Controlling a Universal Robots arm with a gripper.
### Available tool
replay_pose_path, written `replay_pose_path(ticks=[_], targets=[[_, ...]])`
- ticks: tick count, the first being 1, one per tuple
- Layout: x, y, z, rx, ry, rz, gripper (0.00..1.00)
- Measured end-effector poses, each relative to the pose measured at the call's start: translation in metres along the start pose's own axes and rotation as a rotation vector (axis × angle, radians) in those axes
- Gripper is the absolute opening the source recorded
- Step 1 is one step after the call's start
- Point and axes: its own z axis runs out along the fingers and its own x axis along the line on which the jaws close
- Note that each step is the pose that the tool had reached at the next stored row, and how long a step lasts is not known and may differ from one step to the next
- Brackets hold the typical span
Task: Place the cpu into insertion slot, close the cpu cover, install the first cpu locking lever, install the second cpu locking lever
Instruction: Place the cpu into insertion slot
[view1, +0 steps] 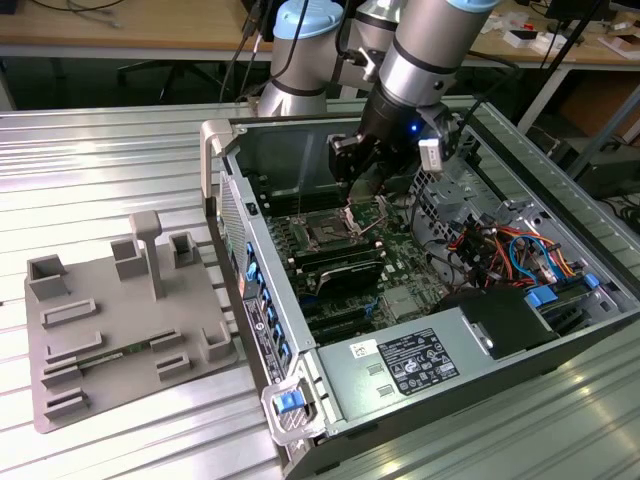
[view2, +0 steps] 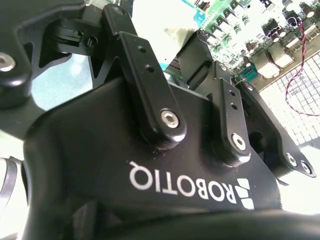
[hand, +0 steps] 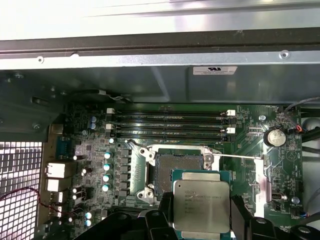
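Observation:
The cpu (hand: 201, 202), a flat square chip with a silver-grey face, is held between two dark fingers (hand: 163, 216) of my gripper (hand: 201, 212), which is shut on its sides. It hovers just off one side of the insertion slot (hand: 179, 167), a dark square socket with a silver rim that lies open and bare. A thin locking lever (hand: 237, 157) sticks out sideways from the socket. In the exterior view my gripper (view1: 362, 195) hangs inside the open computer case, slightly above and behind the insertion slot (view1: 325, 233). The gripper's black fingers (view2: 150, 85) show in the second wrist view.
Long black memory slots (hand: 170, 122) run beside the socket, near the case wall (hand: 160, 85). Coloured cables (view1: 500, 250) and a power supply (view1: 410, 360) fill the case at the exterior view's right. A grey fixture tray (view1: 120, 320) sits outside on the ribbed metal table.

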Motion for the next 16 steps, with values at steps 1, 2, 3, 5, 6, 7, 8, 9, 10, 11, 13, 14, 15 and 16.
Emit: replay_pose_path(ticks=[1, 2, 3, 5, 6, 7, 8, 9, 10, 11, 13, 14, 15, 16], targets=[[0.0000, 0.0000, 0.0002, 0.0000, 0.0000, 0.000, 0.55], [0.0000, 0.0000, 0.0003, 0.0000, 0.0000, 0.000, 0.55], [0.0000, 0.0000, 0.0005, 0.0001, 0.0001, 0.000, 0.55], [0.0000, -0.0001, 0.0009, 0.0001, 0.0001, 0.000, 0.55], [0.0000, -0.0001, 0.0011, 0.0000, 0.0000, 0.000, 0.55], [0.0000, -0.0001, 0.0013, 0.0000, 0.0000, 0.000, 0.55], [0.0000, -0.0001, 0.0015, 0.0000, 0.0000, 0.000, 0.55], [0.0000, -0.0001, 0.0016, 0.0001, 0.0000, 0.000, 0.55], [0.0000, -0.0002, 0.0018, 0.0001, 0.0000, 0.000, 0.55], [0.0000, -0.0002, 0.0020, 0.0001, 0.0000, 0.000, 0.55], [0.0000, -0.0002, 0.0023, 0.0001, 0.0000, 0.000, 0.55], [-0.0001, -0.0002, 0.0025, 0.0001, 0.0000, 0.000, 0.55], [0.0000, -0.0002, 0.0027, 0.0000, 0.0000, 0.000, 0.55], [-0.0001, -0.0002, 0.0029, 0.0000, 0.0000, 0.000, 0.55]])
